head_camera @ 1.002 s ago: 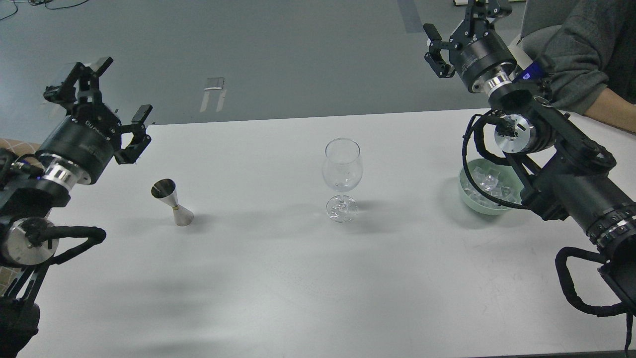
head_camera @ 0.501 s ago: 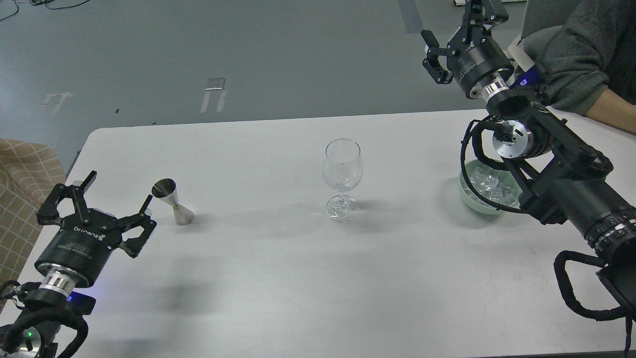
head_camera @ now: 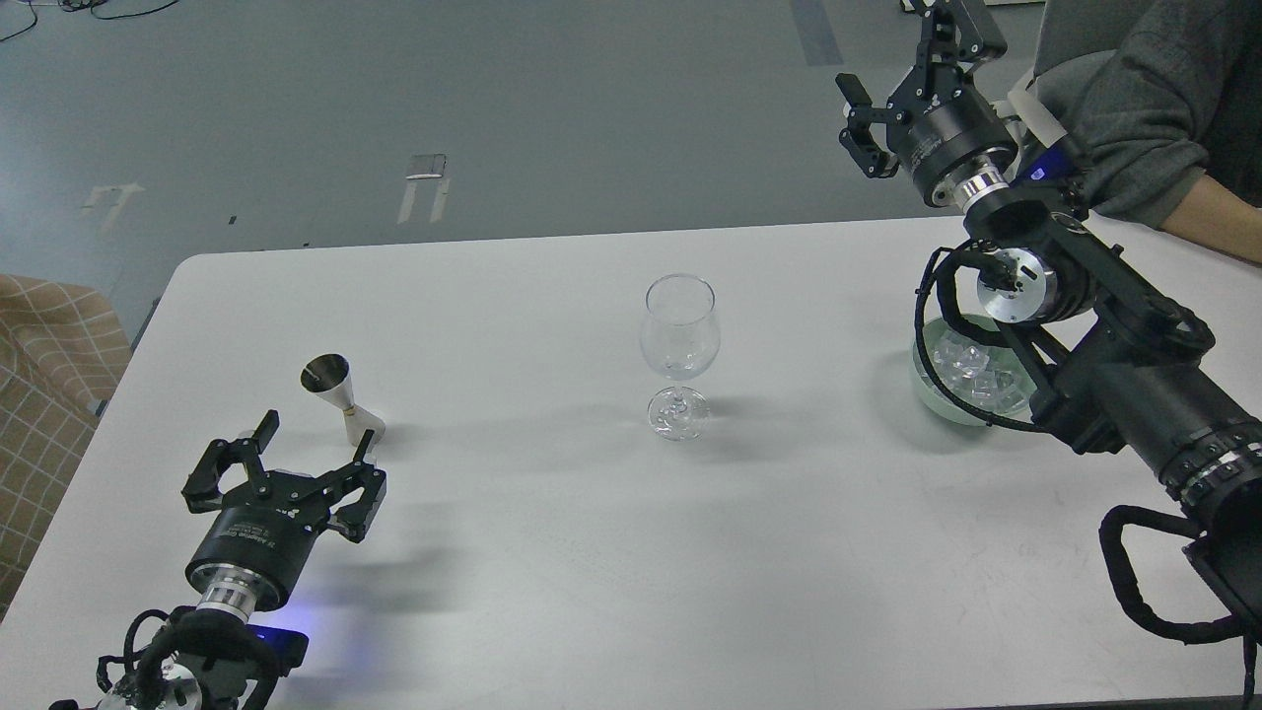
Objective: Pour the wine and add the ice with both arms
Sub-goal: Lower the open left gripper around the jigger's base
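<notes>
An empty clear wine glass (head_camera: 678, 340) stands upright at the middle of the white table (head_camera: 552, 552). A steel jigger (head_camera: 340, 396) stands to its left. A pale green bowl (head_camera: 932, 387) at the right holds several clear ice cubes (head_camera: 971, 365); my right arm partly hides it. My left gripper (head_camera: 314, 442) is open and empty, low over the table just in front of the jigger. My right gripper (head_camera: 912, 54) is open and empty, raised beyond the table's far right edge.
A person's grey-sleeved arm (head_camera: 1134, 108) rests at the far right corner of the table, close to my right gripper. A tan checked cloth (head_camera: 49, 365) lies off the table's left edge. Grey floor lies beyond the far edge.
My left gripper has dropped from high at the far left to low over the table and moved right toward the jigger. My right gripper has barely shifted.
</notes>
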You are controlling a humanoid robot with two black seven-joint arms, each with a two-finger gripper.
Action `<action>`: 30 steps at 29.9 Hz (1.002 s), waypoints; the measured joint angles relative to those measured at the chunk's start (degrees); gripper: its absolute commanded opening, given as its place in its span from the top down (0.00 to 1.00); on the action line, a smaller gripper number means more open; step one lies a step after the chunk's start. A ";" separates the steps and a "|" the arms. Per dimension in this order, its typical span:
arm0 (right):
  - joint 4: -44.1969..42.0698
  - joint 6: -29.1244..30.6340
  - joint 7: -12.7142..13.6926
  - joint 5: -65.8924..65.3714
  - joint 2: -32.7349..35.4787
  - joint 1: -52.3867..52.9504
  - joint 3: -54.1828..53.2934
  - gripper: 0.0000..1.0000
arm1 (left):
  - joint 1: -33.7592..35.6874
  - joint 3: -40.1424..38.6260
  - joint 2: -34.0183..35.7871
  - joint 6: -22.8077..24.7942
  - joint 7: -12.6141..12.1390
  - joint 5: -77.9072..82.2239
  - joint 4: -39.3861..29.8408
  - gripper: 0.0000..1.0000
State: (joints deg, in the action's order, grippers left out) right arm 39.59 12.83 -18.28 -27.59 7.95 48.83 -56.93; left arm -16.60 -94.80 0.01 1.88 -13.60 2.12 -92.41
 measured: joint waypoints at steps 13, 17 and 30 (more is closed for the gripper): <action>-0.20 -0.10 0.00 -0.11 -0.13 0.01 1.65 0.00 | 7.05 -0.62 -0.02 -0.23 1.38 0.25 11.28 0.07; -0.21 -0.17 -0.03 -0.11 -0.15 -0.10 1.73 0.00 | 10.45 -0.74 -0.02 -0.23 1.50 1.17 14.07 0.07; -0.21 -0.17 -0.05 -0.09 -0.39 -0.48 1.82 0.00 | 16.09 -1.04 -0.01 -0.38 1.68 2.98 20.39 0.06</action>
State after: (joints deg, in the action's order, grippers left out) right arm 39.37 12.65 -18.33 -27.69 7.56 48.35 -55.11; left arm -0.51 -95.84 0.00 1.49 -11.92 5.10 -72.02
